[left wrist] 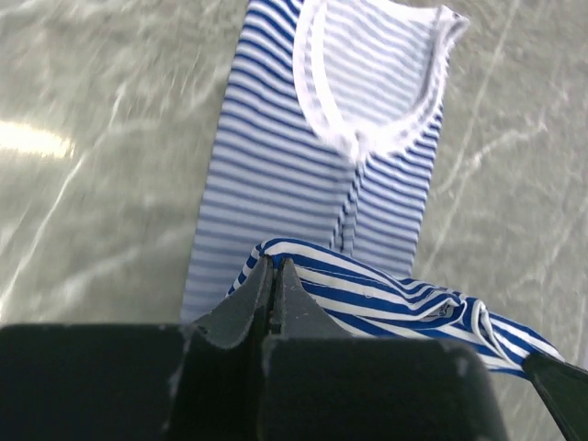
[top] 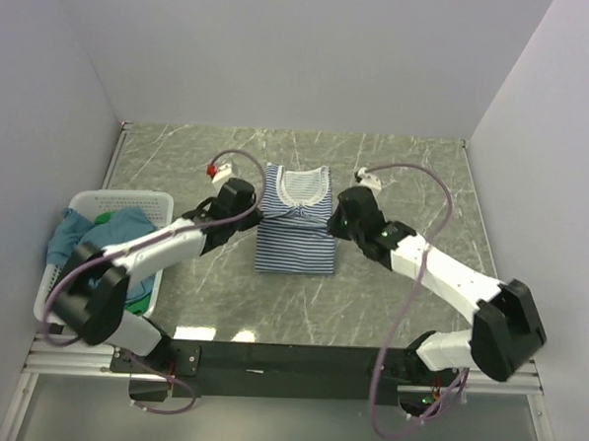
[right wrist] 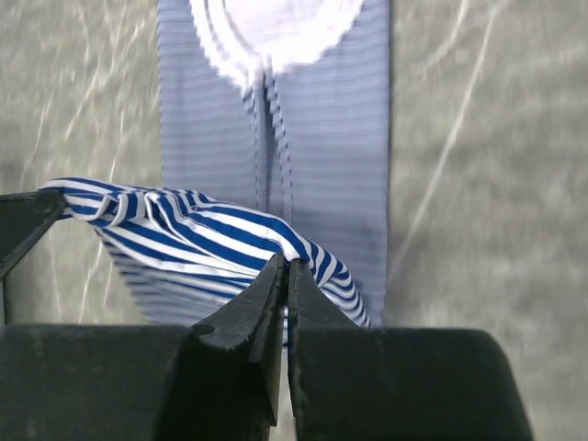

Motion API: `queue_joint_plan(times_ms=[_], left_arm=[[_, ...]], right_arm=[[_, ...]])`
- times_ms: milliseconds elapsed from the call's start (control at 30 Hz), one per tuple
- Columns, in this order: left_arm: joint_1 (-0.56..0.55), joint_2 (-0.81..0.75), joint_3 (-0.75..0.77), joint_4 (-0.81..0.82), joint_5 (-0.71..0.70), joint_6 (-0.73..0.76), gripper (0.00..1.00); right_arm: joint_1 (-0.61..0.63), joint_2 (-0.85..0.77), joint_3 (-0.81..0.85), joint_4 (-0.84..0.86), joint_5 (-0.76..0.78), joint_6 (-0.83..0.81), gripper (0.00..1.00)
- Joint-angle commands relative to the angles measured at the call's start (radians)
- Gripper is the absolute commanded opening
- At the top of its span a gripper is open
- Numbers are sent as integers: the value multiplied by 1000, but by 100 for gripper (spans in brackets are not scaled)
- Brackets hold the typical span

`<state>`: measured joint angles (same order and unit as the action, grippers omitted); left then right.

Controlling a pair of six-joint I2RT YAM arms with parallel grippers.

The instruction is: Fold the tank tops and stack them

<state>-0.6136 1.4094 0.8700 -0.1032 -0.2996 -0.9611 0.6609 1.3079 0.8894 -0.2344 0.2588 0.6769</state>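
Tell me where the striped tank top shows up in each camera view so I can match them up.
Top external: striped tank top at the centre of the table, neckline toward the far edge.
Left wrist: fills the upper middle, raised fold low and right.
Right wrist: upper centre, raised fold across the left.
Shared landmark: its white neckline trim.

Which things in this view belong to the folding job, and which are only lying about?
Belong to the job:
- striped tank top, pinched by both arms' fingers
- teal-blue top, in the basket
- green top, in the basket, mostly hidden

Only lying about:
- white mesh basket
- marble table
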Motion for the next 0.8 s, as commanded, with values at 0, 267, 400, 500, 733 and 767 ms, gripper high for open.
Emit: queue_joint_plan(times_ms=[0, 267, 400, 500, 733, 767], left_arm=[[67, 133, 87, 115, 121, 97, 1], [160, 323, 221, 184, 228, 150, 48], [163, 217, 190, 146, 189, 139, 52], [161, 128, 143, 106, 165, 105, 48], [51, 4, -48, 109, 195, 24, 18], [31, -4, -61, 106, 183, 15, 15]], right_arm=[[-76, 133, 83, 124, -128, -80, 3], [-199, 399, 264, 122, -240, -131, 64], [-205, 352, 284, 75, -198, -151, 66], [-193, 271, 221, 70, -184, -129, 65], [-81, 134, -4, 84, -145, -33, 52], [-73, 110, -30, 96, -144, -22, 50]])
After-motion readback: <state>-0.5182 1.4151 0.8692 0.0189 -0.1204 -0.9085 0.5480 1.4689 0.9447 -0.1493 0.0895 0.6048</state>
